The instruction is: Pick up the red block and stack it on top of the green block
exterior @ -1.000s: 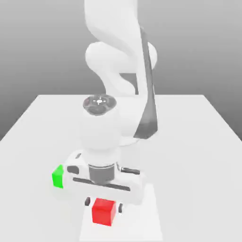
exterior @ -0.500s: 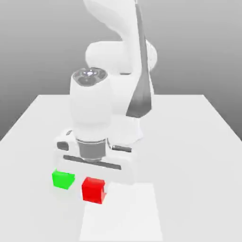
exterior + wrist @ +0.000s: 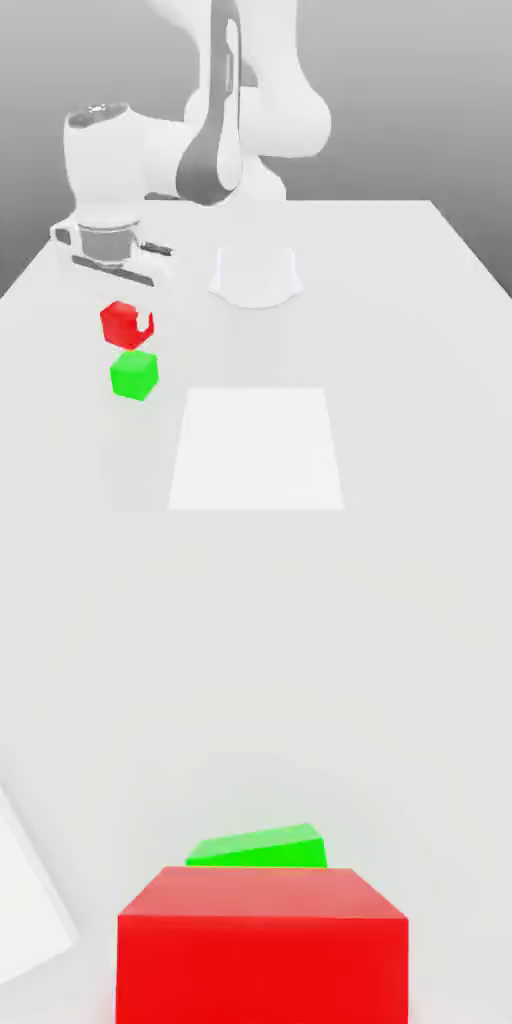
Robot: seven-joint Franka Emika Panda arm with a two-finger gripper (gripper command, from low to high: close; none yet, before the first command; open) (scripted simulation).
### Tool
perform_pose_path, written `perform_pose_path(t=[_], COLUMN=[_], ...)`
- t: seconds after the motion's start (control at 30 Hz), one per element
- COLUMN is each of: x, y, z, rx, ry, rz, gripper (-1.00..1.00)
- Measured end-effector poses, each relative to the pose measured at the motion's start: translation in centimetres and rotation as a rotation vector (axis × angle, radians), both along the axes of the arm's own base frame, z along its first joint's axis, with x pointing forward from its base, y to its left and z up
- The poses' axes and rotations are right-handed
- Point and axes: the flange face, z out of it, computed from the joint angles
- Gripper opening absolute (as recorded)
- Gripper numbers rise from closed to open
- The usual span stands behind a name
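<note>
Carrying red block (image 3: 119,325) toward green block (image 3: 134,375) | gripper (image 3: 128,318) was closed on red | next move required alignment above green, then gentle lowering

The red block (image 3: 262,967) partly overlaps the green block (image 3: 262,847) above a pale surface (image 3: 250,682).

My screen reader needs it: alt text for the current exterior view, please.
The pincer holds a red block in the air near a green block, which rests on a pale table. A white square lies toward the exterior view's bottom, right of the green block.
</note>
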Motion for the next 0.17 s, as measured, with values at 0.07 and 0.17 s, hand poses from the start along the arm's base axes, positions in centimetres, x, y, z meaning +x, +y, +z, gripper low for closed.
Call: perform_pose_path(t=[0.07, 0.17], x=[-0.2, -0.2], y=[0.0, 0.1], z=[-1.7, -2.2], rx=[-0.003, -0.004], ry=[0.002, 0.003], rz=[-0.001, -0.001], gripper=[-1.00, 1.00])
